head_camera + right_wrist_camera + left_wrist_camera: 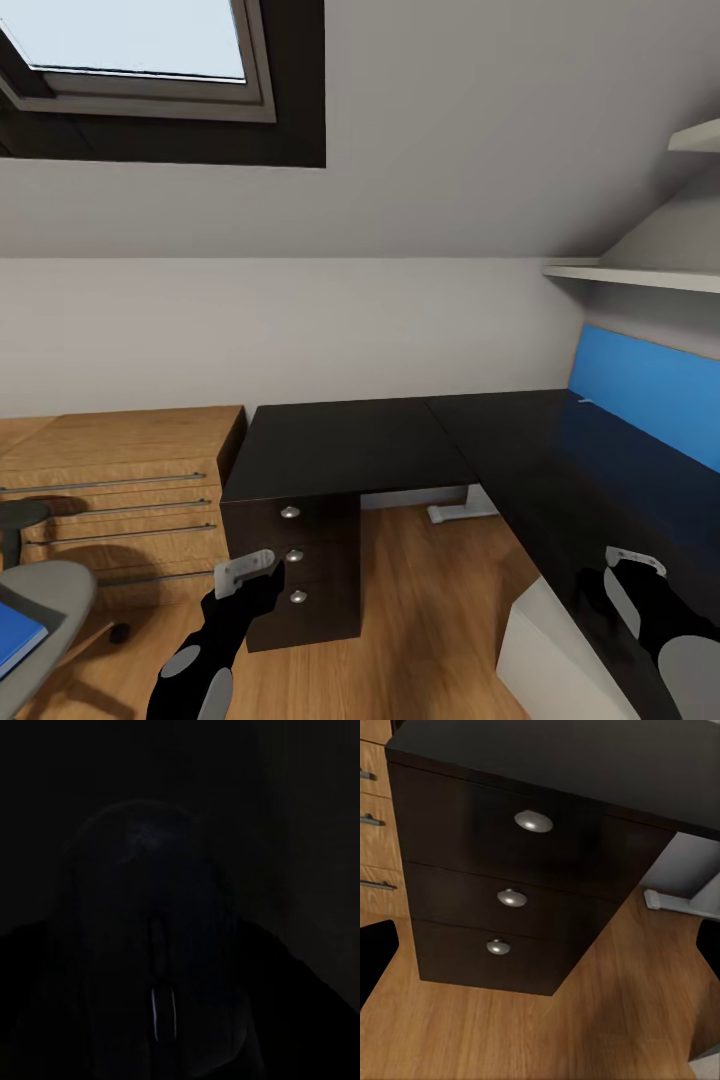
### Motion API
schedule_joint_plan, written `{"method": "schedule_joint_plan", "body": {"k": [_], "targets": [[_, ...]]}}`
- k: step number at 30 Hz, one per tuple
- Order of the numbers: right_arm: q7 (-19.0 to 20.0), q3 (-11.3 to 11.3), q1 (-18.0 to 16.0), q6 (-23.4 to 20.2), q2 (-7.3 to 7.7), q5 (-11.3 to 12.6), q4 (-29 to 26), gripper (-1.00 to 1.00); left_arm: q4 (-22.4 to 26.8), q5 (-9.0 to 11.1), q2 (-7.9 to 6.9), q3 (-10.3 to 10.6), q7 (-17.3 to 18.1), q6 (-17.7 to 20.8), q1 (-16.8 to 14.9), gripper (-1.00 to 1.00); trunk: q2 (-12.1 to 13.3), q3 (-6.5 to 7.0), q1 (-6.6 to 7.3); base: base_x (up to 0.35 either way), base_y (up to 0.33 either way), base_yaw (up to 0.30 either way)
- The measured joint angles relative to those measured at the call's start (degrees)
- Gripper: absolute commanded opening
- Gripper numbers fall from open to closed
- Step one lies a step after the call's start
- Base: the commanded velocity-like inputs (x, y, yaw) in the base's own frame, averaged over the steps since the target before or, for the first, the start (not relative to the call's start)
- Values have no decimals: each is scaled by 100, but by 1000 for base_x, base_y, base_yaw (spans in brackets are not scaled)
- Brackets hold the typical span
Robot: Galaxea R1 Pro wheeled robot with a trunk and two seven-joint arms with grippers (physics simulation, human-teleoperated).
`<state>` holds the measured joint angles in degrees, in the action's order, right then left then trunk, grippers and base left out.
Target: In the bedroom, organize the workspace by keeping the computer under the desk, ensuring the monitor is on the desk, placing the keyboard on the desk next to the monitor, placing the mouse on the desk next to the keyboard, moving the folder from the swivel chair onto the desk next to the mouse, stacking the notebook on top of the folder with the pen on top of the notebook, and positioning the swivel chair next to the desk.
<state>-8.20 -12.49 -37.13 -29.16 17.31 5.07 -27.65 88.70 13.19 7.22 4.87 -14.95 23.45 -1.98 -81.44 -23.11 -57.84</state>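
The black desk (400, 440) runs along the wall and turns down the right side, with a blue panel (650, 390) behind it. My right gripper (635, 560) hangs over its near right part. In the right wrist view a dark rounded mouse (150, 937) with a thin scroll wheel sits very close between the fingers, which look shut on it. The grey swivel chair (50, 590) stands at the lower left with the bright-blue folder (15, 635) on its seat. My left gripper (245, 572) is open and empty in front of the drawer unit. Monitor, keyboard, notebook and pen are out of view.
A black drawer unit (300, 570) with three round silver knobs (533, 821) stands under the desk's left end. A low light-wood chest of drawers is to its left. A white desk foot (460, 512) lies on the wood floor. A white block (550, 650) sits at the lower right.
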Motion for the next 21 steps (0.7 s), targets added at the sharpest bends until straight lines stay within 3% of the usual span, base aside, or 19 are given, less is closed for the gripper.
{"method": "schedule_joint_plan", "body": {"k": [4, 5, 6, 11, 17, 21], "targets": [[10, 8, 4, 0, -52, 7, -144, -100, -1, 0, 0, -2, 0, 0, -1, 100, 1, -1, -1, 0, 0, 0], [-17, -15, 20, -27, -405, -1, -832, -100, -82, 0, -16, -3, 0, -6, -1, 100, 41, 16, 20, 0, 0, 0], [-25, -15, 24, -36, -525, -6, -1120, -100, -87, -2, -17, -3, 0, -6, -1, 100, 80, 35, 43, 0, 0, 0], [-37, -16, 41, -53, -783, -25, -1436, -100, -95, -8, -18, -3, 0, -4, -1, 100, 281, 124, 152, 0, 0, 0], [-39, -13, 42, -57, -960, -22, -1528, -100, -97, -9, -18, -3, 0, -4, -1, 100, 521, 232, 284, 0, 0, 0], [-46, -18, 51, -68, -1211, -21, -1771, -100, -148, -14, -18, 1, 0, -7, -1, 100, 682, 304, 372, 0, 0, 4]]}}
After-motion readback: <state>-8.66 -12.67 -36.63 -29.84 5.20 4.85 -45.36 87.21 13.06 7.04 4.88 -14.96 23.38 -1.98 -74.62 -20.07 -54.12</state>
